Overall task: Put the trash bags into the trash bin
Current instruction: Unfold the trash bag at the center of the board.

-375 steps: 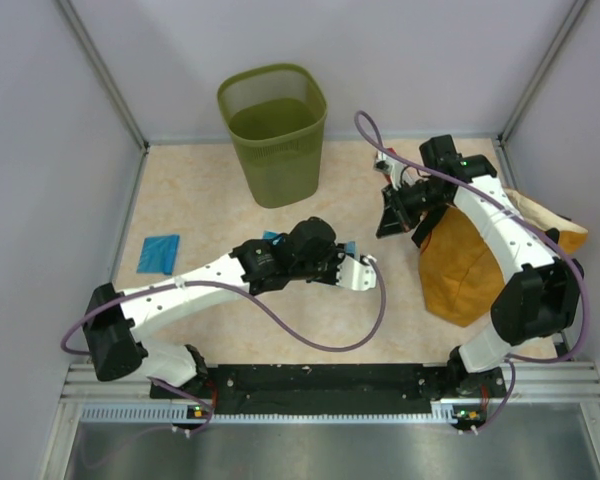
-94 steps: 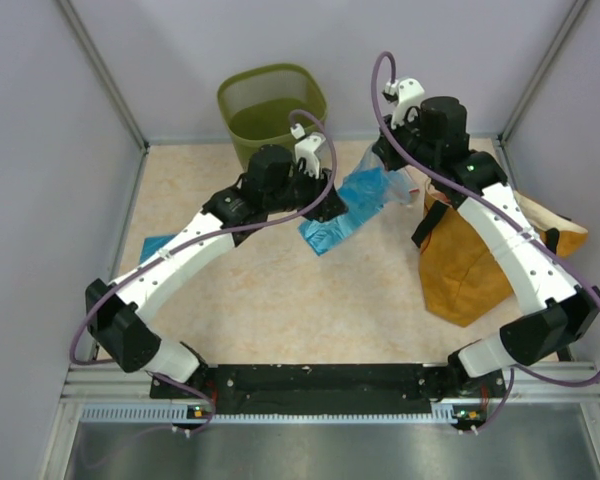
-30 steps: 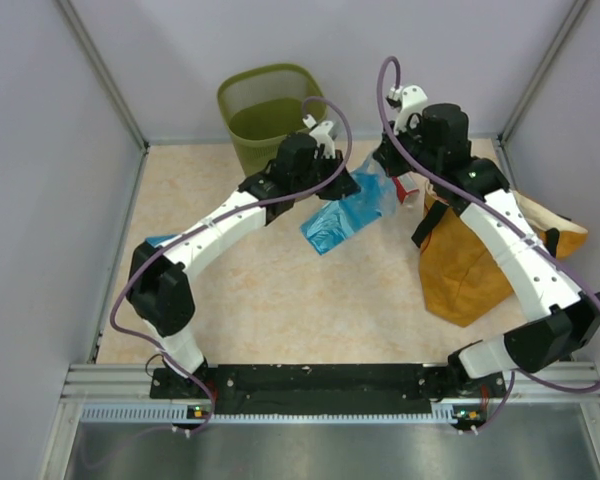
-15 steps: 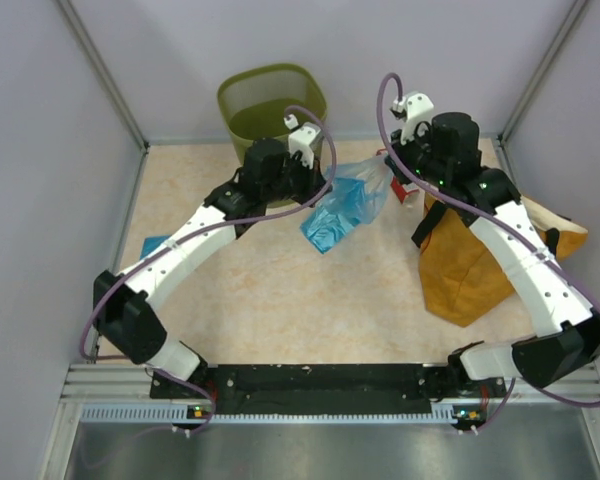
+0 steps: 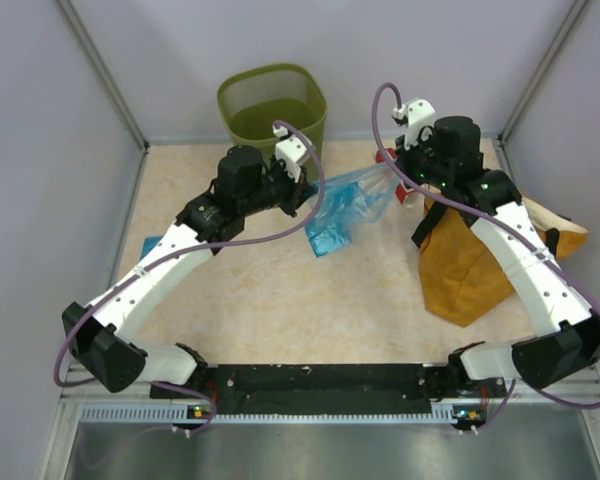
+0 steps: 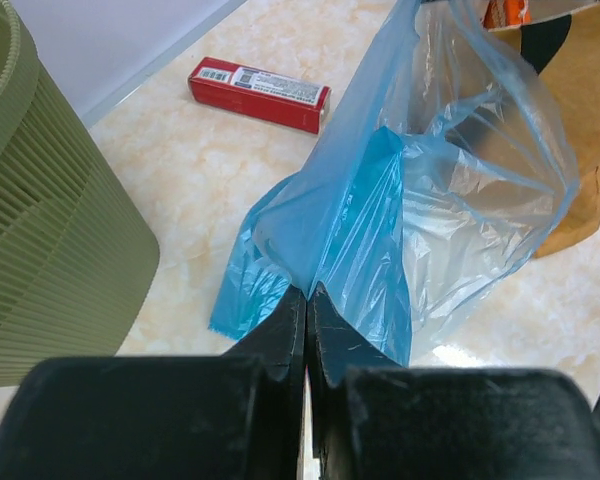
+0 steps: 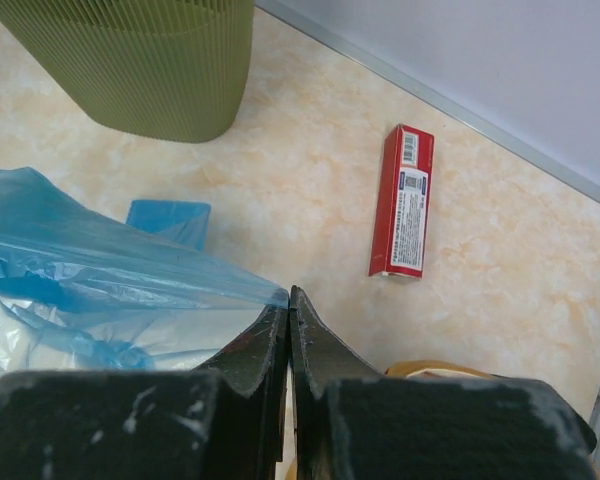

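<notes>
A big crinkly light-blue trash bag (image 5: 345,208) hangs stretched between both grippers above the floor. My left gripper (image 5: 312,192) is shut on one edge of its film (image 6: 307,292); the bag (image 6: 420,210) billows out ahead of the closed jaws. My right gripper (image 5: 392,172) is shut on the opposite edge (image 7: 289,292), with the film (image 7: 90,290) running off to the left. The olive mesh trash bin (image 5: 272,112) stands at the back, just behind the left gripper, and shows as a ribbed wall (image 6: 50,220) (image 7: 140,60). A small folded blue bag (image 5: 150,243) lies at far left.
A mustard-orange sack (image 5: 470,262) with black handles stands under the right arm. A flat red box (image 6: 260,92) (image 7: 404,200) lies on the floor by the back wall. Metal frame posts and grey walls close in the sides and back.
The left gripper closed on the bag's edge and drew back to the left, pulling the bag taut between the grippers. The right gripper stayed shut on its edge, shifting slightly.
</notes>
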### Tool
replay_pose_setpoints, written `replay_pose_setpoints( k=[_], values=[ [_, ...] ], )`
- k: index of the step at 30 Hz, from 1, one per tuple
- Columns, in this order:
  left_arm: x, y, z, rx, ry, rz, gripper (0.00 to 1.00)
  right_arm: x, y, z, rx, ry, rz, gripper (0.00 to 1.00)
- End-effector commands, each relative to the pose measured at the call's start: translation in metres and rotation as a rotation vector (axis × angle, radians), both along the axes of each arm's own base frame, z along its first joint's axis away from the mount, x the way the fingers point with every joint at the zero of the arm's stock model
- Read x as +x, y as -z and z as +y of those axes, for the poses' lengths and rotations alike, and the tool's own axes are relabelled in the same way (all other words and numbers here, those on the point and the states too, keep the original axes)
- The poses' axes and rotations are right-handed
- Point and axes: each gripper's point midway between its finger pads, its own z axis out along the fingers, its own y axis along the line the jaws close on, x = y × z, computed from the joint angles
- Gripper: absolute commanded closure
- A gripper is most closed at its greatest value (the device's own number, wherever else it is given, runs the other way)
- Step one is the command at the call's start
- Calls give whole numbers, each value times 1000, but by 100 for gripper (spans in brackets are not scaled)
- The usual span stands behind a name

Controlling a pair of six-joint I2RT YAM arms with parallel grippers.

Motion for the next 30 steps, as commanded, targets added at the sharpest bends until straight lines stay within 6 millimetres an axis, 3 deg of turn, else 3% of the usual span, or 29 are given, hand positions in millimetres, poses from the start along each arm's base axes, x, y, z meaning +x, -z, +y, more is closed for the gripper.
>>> replay_pose_setpoints(
  k=[1,12,19,21,25,26,27,30],
  values=[
    [-7,-11,18,37,-21,-76,100,-1,-17,-21,-19,48,-63,100],
    [3,-18,48,120,-149,-153,100,-1,-15,-38,-46,82,-71,100],
    [6,-20,55,174,-160,-180,100,-4,-27,-52,-79,118,-114,100],
    [3,-24,52,154,-145,-182,100,-8,-29,-47,-59,92,-111,100],
    [-3,-33,40,102,-87,-192,100,-34,-21,3,73,-180,-23,100],
    [-4,-36,37,97,-65,-198,100,-41,-18,13,107,-239,8,98],
    [-6,-38,35,99,-43,-202,100,-47,-16,23,136,-297,32,81],
    [-14,-44,28,92,19,-219,100,-62,-11,48,196,-465,79,53]
  ],
)
